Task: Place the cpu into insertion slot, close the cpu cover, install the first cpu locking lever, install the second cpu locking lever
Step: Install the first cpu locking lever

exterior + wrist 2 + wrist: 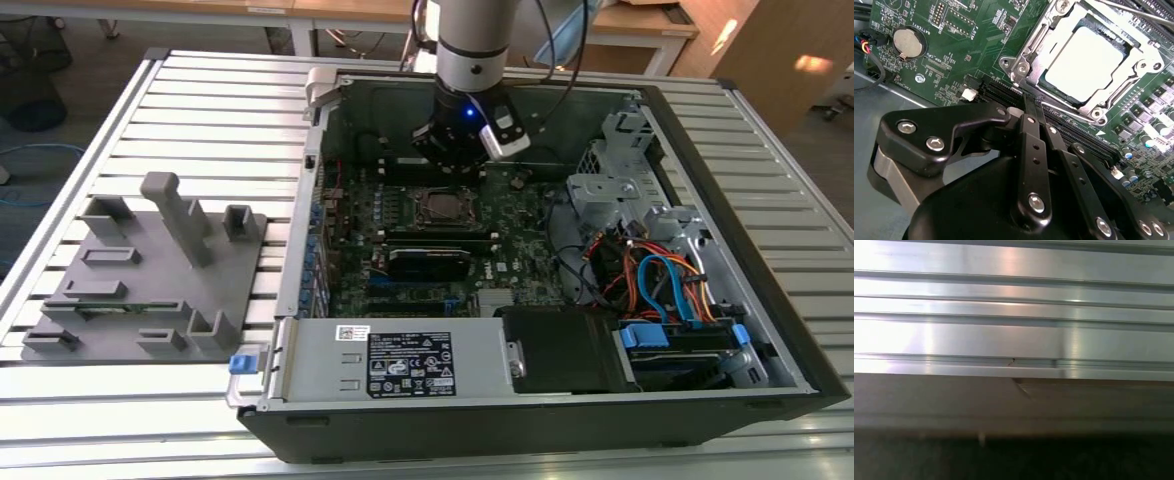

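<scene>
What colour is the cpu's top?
Dull silver-grey, on the cpu; clearest in the second wrist view.

The desk (200,90) was a ribbed, silvery metal surface made of long parallel slats. Directly on it lay an open black computer case (747,400) on its side, its interior facing up; the jaws hung inside this case, above the far part of its interior. Well apart from the jaws, toward the exterior view's left, a grey fixture tray (147,290) with upright posts and small blocks lay on the slats just beside the case. In the first wrist view the slats (1014,305) ran across as bright bands.
</scene>
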Motion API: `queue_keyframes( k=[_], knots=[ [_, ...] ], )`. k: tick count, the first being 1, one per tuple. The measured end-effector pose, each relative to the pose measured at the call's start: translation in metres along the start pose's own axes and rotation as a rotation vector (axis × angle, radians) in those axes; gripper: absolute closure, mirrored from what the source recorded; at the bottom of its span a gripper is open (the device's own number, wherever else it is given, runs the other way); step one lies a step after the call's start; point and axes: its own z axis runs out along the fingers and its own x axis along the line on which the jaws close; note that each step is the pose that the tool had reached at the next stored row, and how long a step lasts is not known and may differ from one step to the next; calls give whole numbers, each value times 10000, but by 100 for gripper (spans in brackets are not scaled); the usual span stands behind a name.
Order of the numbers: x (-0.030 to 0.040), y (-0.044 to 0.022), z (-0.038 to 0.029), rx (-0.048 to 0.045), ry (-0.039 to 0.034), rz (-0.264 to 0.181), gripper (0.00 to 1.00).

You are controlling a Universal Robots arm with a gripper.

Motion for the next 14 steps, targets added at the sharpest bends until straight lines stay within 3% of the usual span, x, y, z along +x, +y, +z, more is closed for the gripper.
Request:
queue_keyframes(
  k=[14],
  knots=[
    [0, -6, -5, -1, 0, 0, 90]
  ],
)
